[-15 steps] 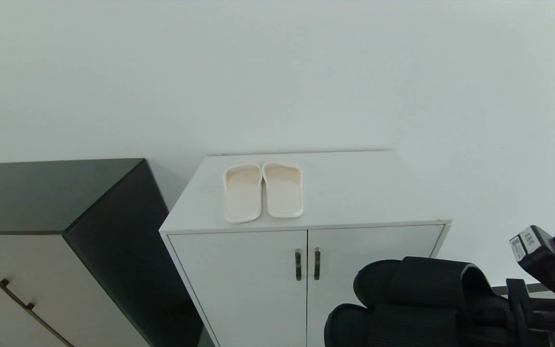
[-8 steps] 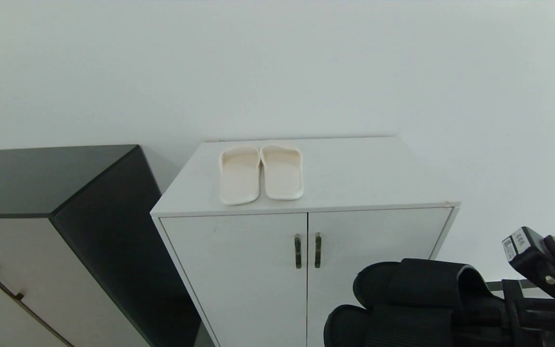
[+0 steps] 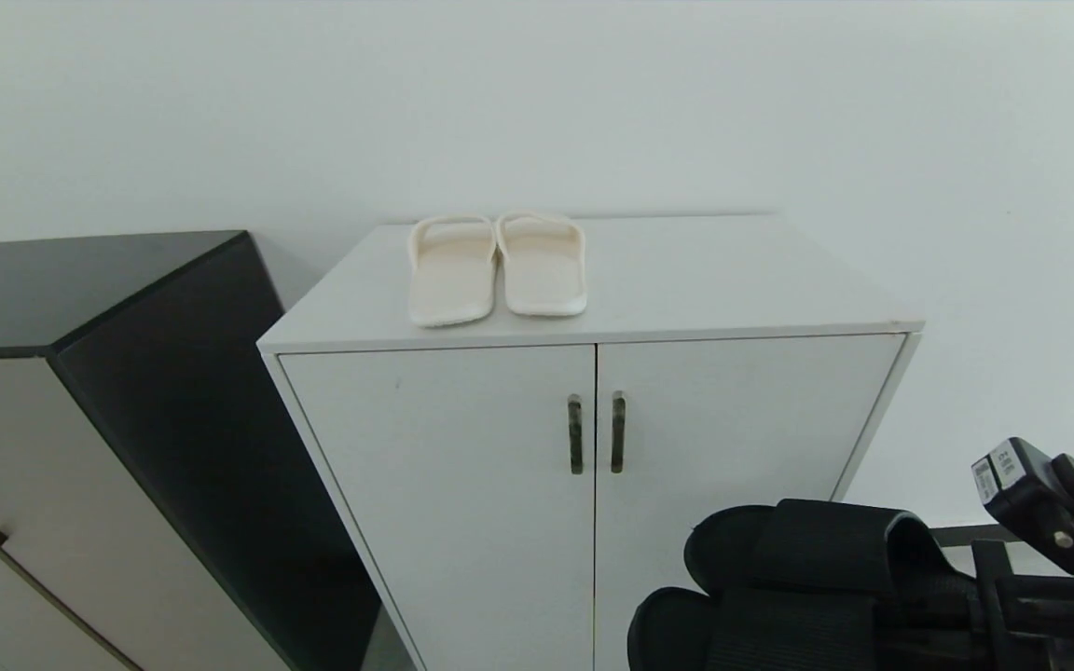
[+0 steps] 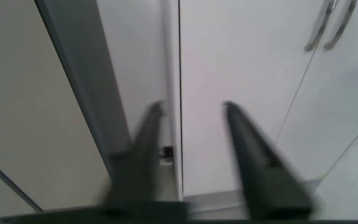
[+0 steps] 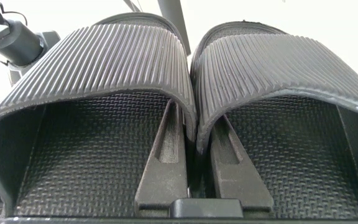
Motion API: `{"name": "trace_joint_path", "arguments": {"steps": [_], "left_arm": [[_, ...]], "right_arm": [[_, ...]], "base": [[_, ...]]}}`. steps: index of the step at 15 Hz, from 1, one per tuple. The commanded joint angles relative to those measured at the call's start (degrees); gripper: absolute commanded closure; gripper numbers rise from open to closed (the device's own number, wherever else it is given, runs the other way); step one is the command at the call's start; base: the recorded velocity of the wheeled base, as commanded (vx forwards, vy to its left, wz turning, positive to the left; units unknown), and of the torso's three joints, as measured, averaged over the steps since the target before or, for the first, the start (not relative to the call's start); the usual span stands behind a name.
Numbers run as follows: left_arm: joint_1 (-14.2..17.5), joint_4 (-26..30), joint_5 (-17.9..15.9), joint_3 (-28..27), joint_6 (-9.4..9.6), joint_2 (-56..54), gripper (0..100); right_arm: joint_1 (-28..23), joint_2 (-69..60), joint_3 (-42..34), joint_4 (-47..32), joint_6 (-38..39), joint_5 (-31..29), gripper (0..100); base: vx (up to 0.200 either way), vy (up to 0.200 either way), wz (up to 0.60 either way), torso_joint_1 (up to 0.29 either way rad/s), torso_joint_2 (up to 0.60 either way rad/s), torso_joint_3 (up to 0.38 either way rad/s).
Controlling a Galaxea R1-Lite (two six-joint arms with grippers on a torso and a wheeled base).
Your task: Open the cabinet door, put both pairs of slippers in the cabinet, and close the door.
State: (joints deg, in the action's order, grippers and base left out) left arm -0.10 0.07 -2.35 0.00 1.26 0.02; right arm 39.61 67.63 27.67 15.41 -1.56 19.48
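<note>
A white two-door cabinet (image 3: 714,270) stands with both doors shut, its two dark handles (image 3: 596,432) meeting at the middle. On its top lies a cream pair of slippers (image 3: 497,266), side by side. A black pair of slippers (image 3: 807,578) hangs low at the right, in front of the right door. My right gripper (image 5: 196,118) is shut on their two inner walls, one finger inside each slipper (image 5: 123,74). My left gripper (image 4: 192,107) is open and holds nothing, low before the cabinet's left door (image 4: 241,93), with the handles (image 4: 328,25) farther off.
A dark-topped cabinet with pale drawer fronts (image 3: 80,280) stands close to the white cabinet's left side, leaving a narrow gap (image 4: 166,74). A plain white wall rises behind both. Free room lies to the right of the white cabinet.
The head camera has moved: the cabinet now sits higher in the picture and more of its doors shows. The black slippers and right arm keep their place in the picture.
</note>
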Motion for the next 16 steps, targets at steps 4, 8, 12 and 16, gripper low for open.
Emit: {"name": "trace_joint_path", "arguments": {"steps": [4, 8, 12, 16], "left_arm": [[0.01, 0.01, -0.2, 0.0, 0.15, 0.06, 0], [0.01, 0.01, -0.2, 0.0, 0.15, 0.06, 0], [0.01, 0.01, -0.2, 0.0, 0.15, 0.06, 0], [0.01, 0.01, -0.2, 0.0, 0.24, 0.06, 0]], "right_arm": [[0.03, 0.22, -0.34, 0.06, -0.11, 0.03, 100], [0.03, 0.22, -0.34, 0.06, -0.11, 0.03, 100], [0.03, 0.22, -0.51, 0.06, -0.37, 0.03, 100], [0.03, 0.31, -0.87, -0.03, -0.55, 0.12, 100]], "base": [[0.0, 0.0, 0.0, -0.157, 0.48, 0.326], [0.0, 0.0, 0.0, -0.124, 0.47, 0.338], [0.0, 0.0, 0.0, -0.078, 0.46, 0.366], [0.0, 0.0, 0.0, -0.027, 0.36, 0.337]]}}
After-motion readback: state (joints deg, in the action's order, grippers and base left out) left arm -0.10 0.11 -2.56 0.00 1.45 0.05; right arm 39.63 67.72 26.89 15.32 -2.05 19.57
